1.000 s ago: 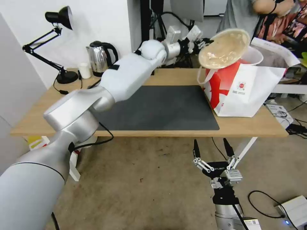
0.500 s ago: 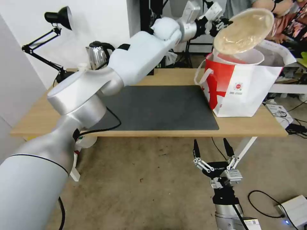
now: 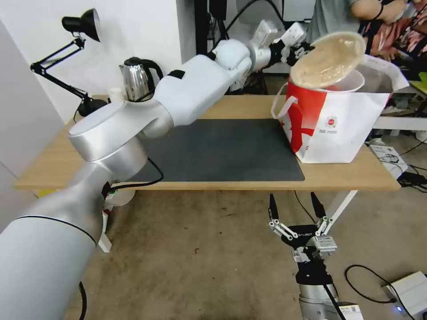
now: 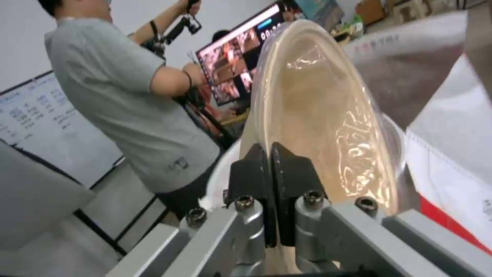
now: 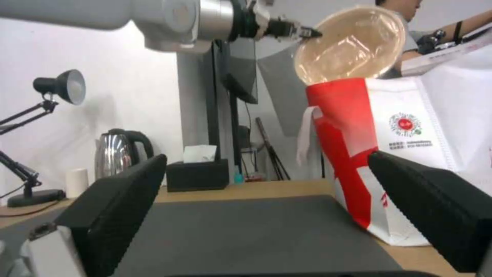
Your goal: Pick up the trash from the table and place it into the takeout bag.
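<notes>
My left gripper (image 3: 304, 47) is shut on the rim of the tan lidded bowl (image 3: 329, 57), which is tilted steeply on edge just over the open mouth of the red-and-white takeout bag (image 3: 342, 129). In the left wrist view the black fingertips (image 4: 287, 165) pinch the bowl's edge (image 4: 328, 123). A white round rim (image 3: 356, 82) shows inside the bag. The bag stands at the right end of the light-wood table (image 3: 53, 155), beside the dark grey mat (image 3: 222, 151). My right gripper (image 3: 293, 208) is held open in front of the table's front edge; from there I see the bowl (image 5: 353, 44) above the bag (image 5: 410, 154).
A black desk lamp (image 3: 80, 26), a steel kettle (image 3: 135, 80) and a small white cup (image 3: 116, 94) stand at the table's back left. A black tissue box (image 5: 197, 173) sits at the back. Cables and a white box (image 3: 409, 293) lie on the floor at the right.
My left arm carried the tan bowl up and to the right over the bag, then lowered it a little toward the bag's mouth. The right gripper has not moved.
</notes>
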`<state>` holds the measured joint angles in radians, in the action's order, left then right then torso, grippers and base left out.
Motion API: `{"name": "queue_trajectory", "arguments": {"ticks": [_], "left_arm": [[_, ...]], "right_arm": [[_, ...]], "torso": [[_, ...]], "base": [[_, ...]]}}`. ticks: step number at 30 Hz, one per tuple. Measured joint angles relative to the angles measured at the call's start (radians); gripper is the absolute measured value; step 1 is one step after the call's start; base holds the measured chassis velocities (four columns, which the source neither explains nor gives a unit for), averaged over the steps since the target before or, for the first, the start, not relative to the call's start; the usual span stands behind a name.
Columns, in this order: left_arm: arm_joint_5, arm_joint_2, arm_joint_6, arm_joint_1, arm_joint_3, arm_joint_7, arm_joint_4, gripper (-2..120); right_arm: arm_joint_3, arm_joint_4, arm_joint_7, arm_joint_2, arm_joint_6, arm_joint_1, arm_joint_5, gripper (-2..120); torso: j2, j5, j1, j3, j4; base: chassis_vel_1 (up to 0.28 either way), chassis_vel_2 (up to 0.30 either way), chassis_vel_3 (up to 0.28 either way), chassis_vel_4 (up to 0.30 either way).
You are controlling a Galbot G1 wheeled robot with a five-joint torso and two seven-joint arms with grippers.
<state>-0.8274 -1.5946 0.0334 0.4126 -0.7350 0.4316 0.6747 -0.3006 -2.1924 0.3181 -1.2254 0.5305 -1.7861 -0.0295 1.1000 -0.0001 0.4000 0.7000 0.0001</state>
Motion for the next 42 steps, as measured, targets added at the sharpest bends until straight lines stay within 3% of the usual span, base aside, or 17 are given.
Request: {"name": "queue_trajectory", "arguments": {"ticks": [5,15,32,38,42], "left_arm": [[0.006,0.0,0.017,-0.028,-0.021,-0.021,0.001,1],[-0.046,0.001,0.023,-0.004,-0.019,-0.07,0.044,38],[-0.15,0.002,0.024,0.093,-0.002,-0.079,0.138,99],[-0.151,0.043,0.021,0.116,0.024,-0.079,0.17,100],[-0.156,0.114,0.007,0.132,0.048,-0.086,0.219,100]], "right_arm": [[0.0,0.0,0.0,0.0,0.0,0.0,0.0,100],[0.0,0.0,0.0,0.0,0.0,0.0,0.0,100],[0.0,0.0,0.0,0.0,0.0,0.0,0.0,100],[0.0,0.0,0.0,0.0,0.0,0.0,0.0,100],[0.0,0.0,0.0,0.0,0.0,0.0,0.0,100]], "torso": [[0.0,0.0001,0.0,0.0,-0.0003],[0.0,0.0002,0.0,0.0,-0.0002],[0.0,0.0002,0.0,0.0,-0.0002],[0.0,0.0002,0.0,0.0,-0.0002],[0.0,-0.0002,0.0,0.0,-0.0002]], "base": [[0.0,0.0,0.0,0.0],[0.0,0.0,0.0,0.0],[0.0,0.0,0.0,0.0],[0.0,0.0,0.0,0.0],[0.0,0.0,0.0,0.0]]}}
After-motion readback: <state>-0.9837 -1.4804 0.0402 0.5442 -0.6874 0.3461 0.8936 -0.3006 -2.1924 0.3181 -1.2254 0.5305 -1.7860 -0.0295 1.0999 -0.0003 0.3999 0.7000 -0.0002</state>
